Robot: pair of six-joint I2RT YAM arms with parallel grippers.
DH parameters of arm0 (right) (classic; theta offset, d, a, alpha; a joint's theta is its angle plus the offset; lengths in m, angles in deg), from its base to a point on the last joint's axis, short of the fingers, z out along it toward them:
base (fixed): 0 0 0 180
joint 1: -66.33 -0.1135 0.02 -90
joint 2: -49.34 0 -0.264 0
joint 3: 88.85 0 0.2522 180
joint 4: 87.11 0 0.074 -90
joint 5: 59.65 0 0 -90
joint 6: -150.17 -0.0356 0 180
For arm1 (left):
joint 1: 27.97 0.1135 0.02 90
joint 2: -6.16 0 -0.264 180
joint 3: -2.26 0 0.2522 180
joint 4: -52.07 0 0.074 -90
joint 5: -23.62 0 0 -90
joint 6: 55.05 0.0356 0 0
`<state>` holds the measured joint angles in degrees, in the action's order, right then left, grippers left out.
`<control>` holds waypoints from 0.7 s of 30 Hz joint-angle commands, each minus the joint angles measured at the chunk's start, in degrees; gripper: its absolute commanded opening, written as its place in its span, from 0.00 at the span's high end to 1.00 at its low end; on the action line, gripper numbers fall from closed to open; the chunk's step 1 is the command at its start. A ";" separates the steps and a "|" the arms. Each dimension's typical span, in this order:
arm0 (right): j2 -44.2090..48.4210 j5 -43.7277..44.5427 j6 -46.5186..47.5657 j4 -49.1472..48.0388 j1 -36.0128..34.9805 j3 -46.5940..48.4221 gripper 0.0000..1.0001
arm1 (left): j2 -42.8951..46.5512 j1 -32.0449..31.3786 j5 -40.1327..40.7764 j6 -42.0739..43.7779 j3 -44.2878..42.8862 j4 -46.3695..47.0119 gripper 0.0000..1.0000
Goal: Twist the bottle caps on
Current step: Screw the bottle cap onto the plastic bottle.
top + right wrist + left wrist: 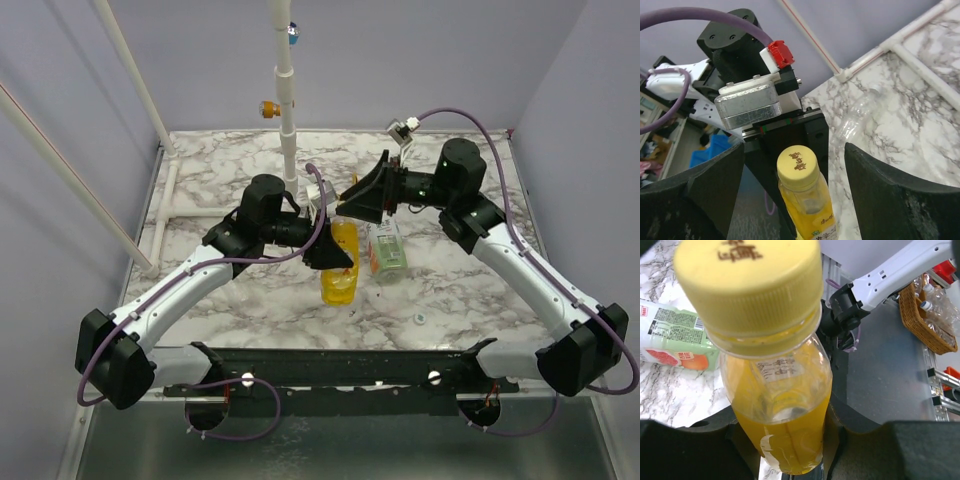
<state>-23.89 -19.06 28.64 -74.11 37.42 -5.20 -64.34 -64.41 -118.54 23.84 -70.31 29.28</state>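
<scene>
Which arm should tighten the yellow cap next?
Right. The right gripper is open, the yellow cap lined up between its fingers; the left gripper is shut on the yellow bottle, busy holding it.

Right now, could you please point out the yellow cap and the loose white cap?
yellow cap (745,270): left wrist view, its top face.
white cap (421,319): top external view, its centre.

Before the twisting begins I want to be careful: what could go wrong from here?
The left claw grips the yellow bottle low on its body; twisting the yellow cap may spin it. The right claw is open, wide of the cap; closing off-centre could slip. The labelled bottle lies close by and might get knocked.
</scene>
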 commanded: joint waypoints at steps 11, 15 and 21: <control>-1.28 -11.01 -12.24 -21.43 -0.08 -4.83 0.20 | -1.89 -0.04 -2.81 -4.00 1.77 7.24 1.00; -0.74 -11.76 -12.92 -21.59 -0.10 -5.19 0.21 | -2.45 0.13 -1.03 -4.39 1.94 7.92 1.00; 0.93 -10.30 -10.52 -17.58 -0.08 -5.06 0.21 | -2.55 1.77 -0.44 -5.84 2.32 8.49 1.00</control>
<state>-25.71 -28.00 17.23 -92.77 37.53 -10.03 -66.33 -64.28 -120.14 19.66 -69.09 35.99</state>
